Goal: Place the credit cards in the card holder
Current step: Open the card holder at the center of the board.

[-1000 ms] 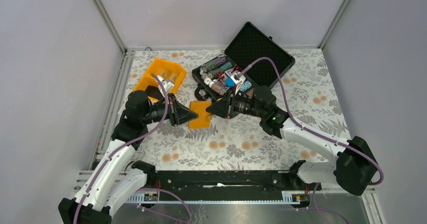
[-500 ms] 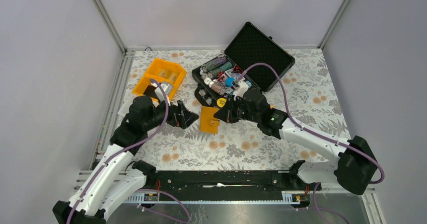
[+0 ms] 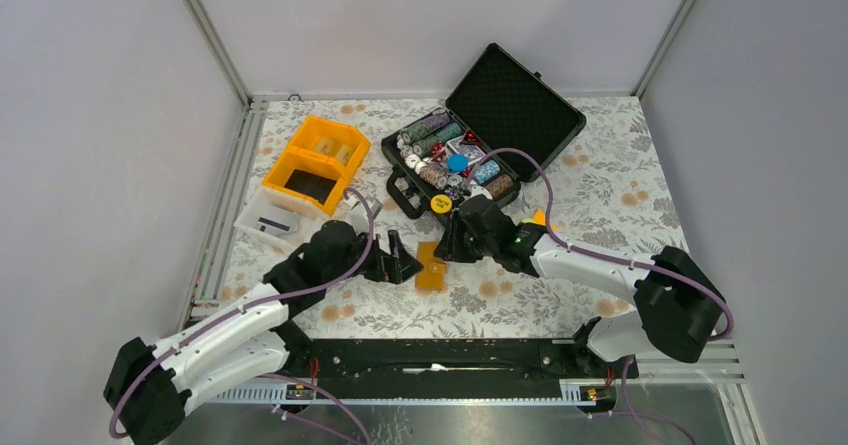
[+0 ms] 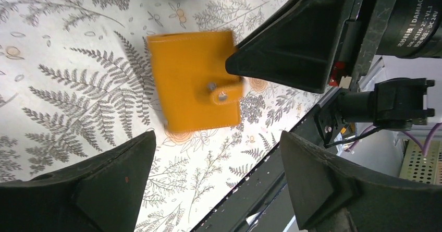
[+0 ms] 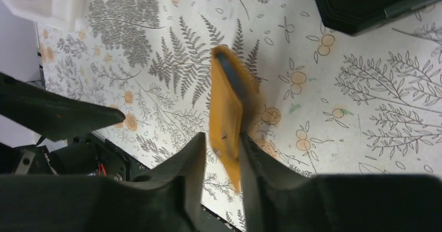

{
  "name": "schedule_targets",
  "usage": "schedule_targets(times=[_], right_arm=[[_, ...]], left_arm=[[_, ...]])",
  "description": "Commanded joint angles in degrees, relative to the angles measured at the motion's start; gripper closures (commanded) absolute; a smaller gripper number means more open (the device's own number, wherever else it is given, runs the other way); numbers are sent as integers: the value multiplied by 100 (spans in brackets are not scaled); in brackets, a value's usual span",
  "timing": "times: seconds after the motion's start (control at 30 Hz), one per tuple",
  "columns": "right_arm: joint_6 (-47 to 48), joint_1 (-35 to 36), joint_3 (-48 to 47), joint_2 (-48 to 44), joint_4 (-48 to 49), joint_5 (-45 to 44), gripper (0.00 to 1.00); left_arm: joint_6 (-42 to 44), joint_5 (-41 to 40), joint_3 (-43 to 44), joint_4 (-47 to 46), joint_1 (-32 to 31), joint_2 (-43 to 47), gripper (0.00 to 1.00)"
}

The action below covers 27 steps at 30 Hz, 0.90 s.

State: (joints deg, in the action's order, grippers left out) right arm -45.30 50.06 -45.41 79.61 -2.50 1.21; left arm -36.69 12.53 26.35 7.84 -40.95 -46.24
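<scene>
**Q:** How far along?

**A:** My right gripper (image 5: 221, 138) is clamped on the small flat orange folding card holder (image 3: 432, 266), mid-frame in top view. Flap looks unsnapped. My left gripper (image 4: 216, 138) is wide apart beside it. Blue-grey edge inside is prob a credit card (image 5: 229, 73), can't tell if all are in.

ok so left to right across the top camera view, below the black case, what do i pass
white rectangular container → left gripper → small flat orange folding card holder → right gripper

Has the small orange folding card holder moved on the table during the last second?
Yes. The card holder moved toward the table's near edge, farther from the open black case.
</scene>
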Motion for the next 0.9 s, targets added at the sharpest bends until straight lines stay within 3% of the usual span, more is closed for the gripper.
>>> schedule_targets(times=[0.0,0.17,0.3,0.43,0.53,0.87], right_arm=[[19,90,98,121,118,-264,58],[375,402,111,126,-10,-909,43],[391,640,-59,329,-315,-1358,39],[216,899,-274,651,-695,-2053,44],[66,929,-320,868,-747,-2078,50],[30,1058,-560,1273,-790,-2161,47]], left_arm=[[-346,-726,-62,-698,-343,-194,7],[-354,-1215,-103,-691,-803,-492,4],[-286,-1788,-57,-600,-1135,-723,3],[-347,-2277,3,-431,-1366,-957,6],[-536,-2424,-74,-484,-1420,-1030,11],[-664,-2535,-250,-590,-1477,-986,12]])
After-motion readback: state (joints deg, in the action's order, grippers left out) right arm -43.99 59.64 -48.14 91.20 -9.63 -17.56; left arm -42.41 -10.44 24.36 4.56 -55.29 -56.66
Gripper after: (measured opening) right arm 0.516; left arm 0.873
